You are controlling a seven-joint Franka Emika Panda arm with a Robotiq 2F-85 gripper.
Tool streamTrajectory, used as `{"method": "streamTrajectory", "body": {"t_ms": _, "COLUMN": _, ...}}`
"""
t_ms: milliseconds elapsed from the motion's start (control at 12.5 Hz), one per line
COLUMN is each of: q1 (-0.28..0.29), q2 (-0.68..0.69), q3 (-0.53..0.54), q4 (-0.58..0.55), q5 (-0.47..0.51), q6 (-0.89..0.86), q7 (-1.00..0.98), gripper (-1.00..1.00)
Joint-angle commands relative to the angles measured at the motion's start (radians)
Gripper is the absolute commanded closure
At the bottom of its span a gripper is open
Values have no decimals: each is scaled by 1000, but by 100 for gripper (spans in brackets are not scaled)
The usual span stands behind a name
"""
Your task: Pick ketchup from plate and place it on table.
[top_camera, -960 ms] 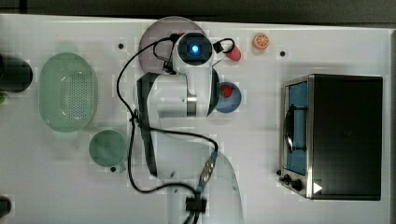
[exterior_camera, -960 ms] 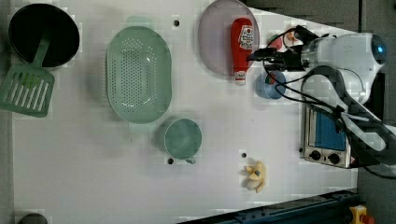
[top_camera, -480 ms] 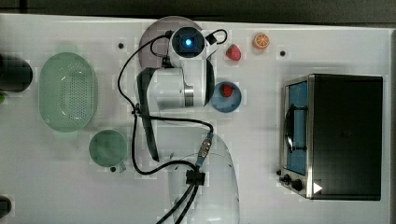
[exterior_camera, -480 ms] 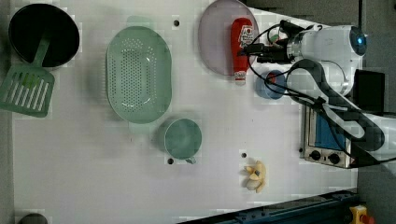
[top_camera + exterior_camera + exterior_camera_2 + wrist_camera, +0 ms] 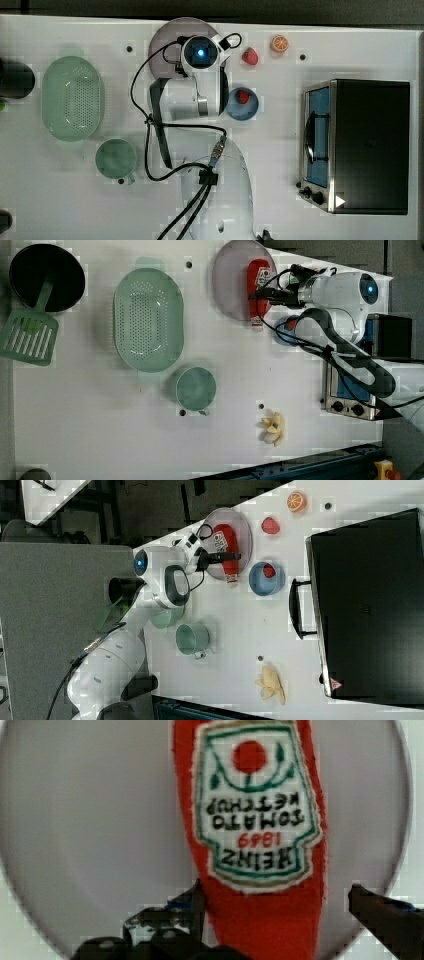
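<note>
The white surface [image 5: 100,430] carries the plate [image 5: 227,285] near its edge, beneath the fingers. The ketchup [image 5: 260,820] lies flat on that plate, its body between the two fingers [image 5: 195,900]. They stand wide apart, one on each side of the bottle, not clamped on it.

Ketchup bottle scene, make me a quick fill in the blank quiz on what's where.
1. The ketchup lies on the ____.
2. The hand straddles the bottle with its fingers ____.
3. One strawberry sits in the ____ dish.
4. The peeled banana lies on the ____.

Missing words: plate; open; blue; table
</note>
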Motion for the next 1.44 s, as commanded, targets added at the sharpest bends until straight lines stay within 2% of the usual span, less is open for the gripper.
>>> {"method": "streamTrajectory", "body": {"t_ms": 80, "q1": -3, "q2": 31, "q3": -2, "q4": 31, "q5": -7, "q6": 91, "q7": -32, "gripper": -100}}
{"method": "streamTrajectory", "body": {"t_ms": 240, "q1": -3, "q2": 43, "q3": -3, "q4": 30, "q5": -7, "q6": 122, "q7": -32, "gripper": -93}}
{"method": "streamTrajectory", "body": {"t_ms": 480, "q1": -4, "q2": 37, "q3": -4, "q4": 34, "q5": -7, "q6": 121, "q7": -32, "gripper": -23}}
{"method": "streamTrajectory", "body": {"t_ms": 880, "q1": -10, "q2": -55, "q3": -6, "q4": 23, "q5": -7, "q6": 106, "q7": -29, "gripper": -23}}
{"method": "streamTrajectory", "body": {"t_ms": 1120, "q1": -13, "q2": -189, "q3": -12, "q4": -8, "q5": -6, "q6": -29, "q7": -28, "gripper": -23}}
{"method": "streamTrajectory", "body": {"t_ms": 1440, "q1": -21, "q2": -402, "q3": -12, "q4": -115, "q5": -4, "q6": -184, "q7": -12, "gripper": -23}}
